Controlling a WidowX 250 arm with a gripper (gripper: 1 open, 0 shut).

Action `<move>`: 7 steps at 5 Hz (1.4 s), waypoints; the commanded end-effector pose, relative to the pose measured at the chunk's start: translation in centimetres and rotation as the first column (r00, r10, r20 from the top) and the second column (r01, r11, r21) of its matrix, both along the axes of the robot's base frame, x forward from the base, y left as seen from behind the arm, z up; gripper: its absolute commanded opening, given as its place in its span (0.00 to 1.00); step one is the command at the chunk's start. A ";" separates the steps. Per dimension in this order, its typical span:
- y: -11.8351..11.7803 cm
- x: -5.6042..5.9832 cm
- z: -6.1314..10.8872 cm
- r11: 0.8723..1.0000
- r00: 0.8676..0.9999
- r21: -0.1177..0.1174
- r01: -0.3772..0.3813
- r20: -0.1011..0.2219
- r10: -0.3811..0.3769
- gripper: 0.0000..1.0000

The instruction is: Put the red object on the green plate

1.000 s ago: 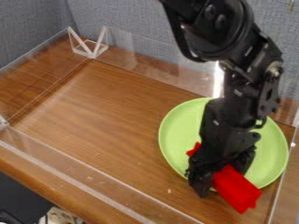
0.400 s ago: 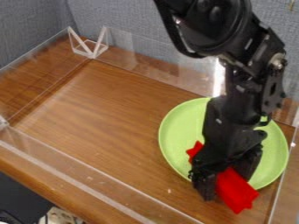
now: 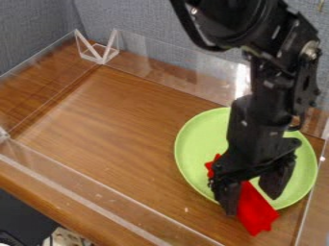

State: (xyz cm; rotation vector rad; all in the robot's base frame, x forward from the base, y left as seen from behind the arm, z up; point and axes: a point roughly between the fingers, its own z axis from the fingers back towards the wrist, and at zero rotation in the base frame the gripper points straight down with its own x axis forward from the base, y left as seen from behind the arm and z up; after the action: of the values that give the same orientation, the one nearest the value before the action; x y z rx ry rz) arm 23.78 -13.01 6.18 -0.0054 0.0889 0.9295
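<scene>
The green plate point(image 3: 199, 142) lies at the right of the wooden table. Across its front rim rests the red object point(image 3: 256, 213), one end poking out over the rim toward the table's front edge, the other end showing as a small red patch left of the gripper. My gripper point(image 3: 245, 190) points straight down just above the block's middle, open, with a black finger on either side of it. The fingers hide the block's centre, and I cannot tell if they touch it.
Clear acrylic walls point(image 3: 77, 192) fence the wooden tabletop point(image 3: 103, 125) on all sides, close to the plate at the front and right. A small clear triangular bracket point(image 3: 98, 45) sits at the back left corner.
The gripper has lifted slightly above the red object and stays open. The block remains on the plate's front rim.
</scene>
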 end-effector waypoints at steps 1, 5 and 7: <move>-1.6 1.2 1.5 0.999 0.997 -0.047 -0.014 0.073 0.017 1.00; -0.1 1.0 0.9 0.986 0.985 -0.102 -0.135 0.090 0.144 1.00; -1.7 -0.4 1.6 0.978 0.977 -0.106 -0.181 0.091 0.191 1.00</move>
State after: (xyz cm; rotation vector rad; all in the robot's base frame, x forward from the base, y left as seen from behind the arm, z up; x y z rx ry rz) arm 23.13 -14.45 6.27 -0.1049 0.0687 1.1180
